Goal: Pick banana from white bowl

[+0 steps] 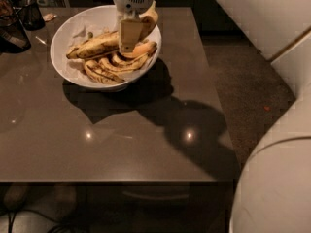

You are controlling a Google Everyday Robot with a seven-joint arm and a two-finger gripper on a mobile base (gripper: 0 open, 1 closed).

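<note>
Above the right half of the white bowl (87,18), the gripper (129,41) is closed on the banana (148,19), whose end juts upward beside the bowl's far-right rim. Other speckled bananas (97,45) lie inside the bowl, which sits on a brown table (146,144).

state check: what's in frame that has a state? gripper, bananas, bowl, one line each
Gripper: above the bowl, at the right of the pile.
Plump yellow speckled banana: tilted up beside the gripper, tip above the rim; grasp unclear.
Wide round glossy white bowl: upright on the brown table, paper-lined, holding several bananas.
Other brown-streaked bananas: lying in the bowl.
</note>
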